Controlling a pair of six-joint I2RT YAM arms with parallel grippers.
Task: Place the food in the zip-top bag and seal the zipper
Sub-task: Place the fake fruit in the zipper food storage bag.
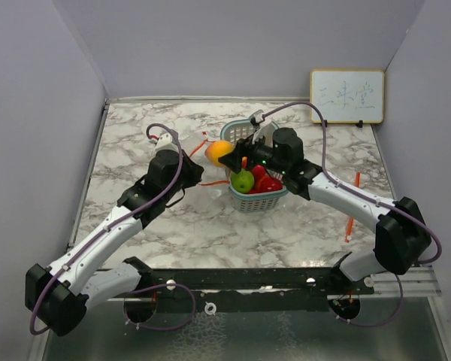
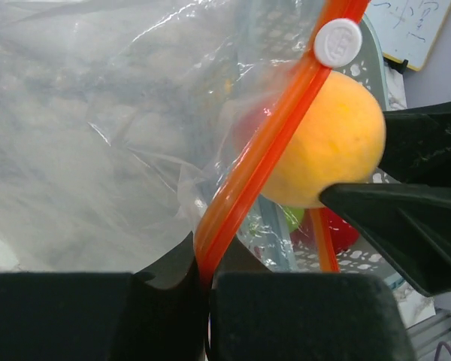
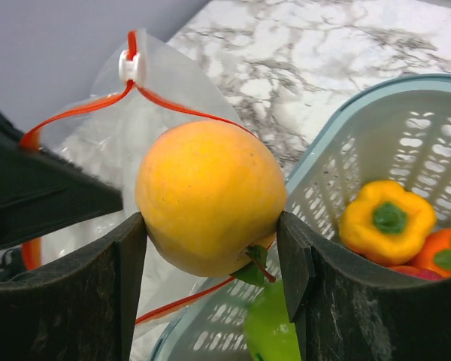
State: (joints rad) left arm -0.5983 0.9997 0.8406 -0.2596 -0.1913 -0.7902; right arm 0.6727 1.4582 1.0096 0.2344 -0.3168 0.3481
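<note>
The right claw (image 3: pixel 210 226) is clamped on a yellow-orange fruit (image 3: pixel 210 192), held just right of the zip-top bag (image 2: pixel 83 150) mouth, toward the table (image 1: pixel 173 226) far edge. The left claw (image 2: pixel 209 301) is pinched on the zipper (image 2: pixel 263 158). Other food (image 3: pixel 387 218) is seen in the basket (image 3: pixel 376 135); nothing is made out in the bag.

Soft, even light from above fills the top view: the marble bench (image 1: pixel 180 226) reads bright, with faint, diffuse shadows under the arms. In the left wrist view the zip-top bag (image 2: pixel 98 135) carries milky glare, and the left pincer (image 2: pixel 209 301) is a dark blur at the bottom edge. The right wrist view is sharpest on the orange fruit (image 3: pixel 209 197), which is mildly glossy; the basket (image 3: pixel 338 173) behind it is slightly soft.
</note>
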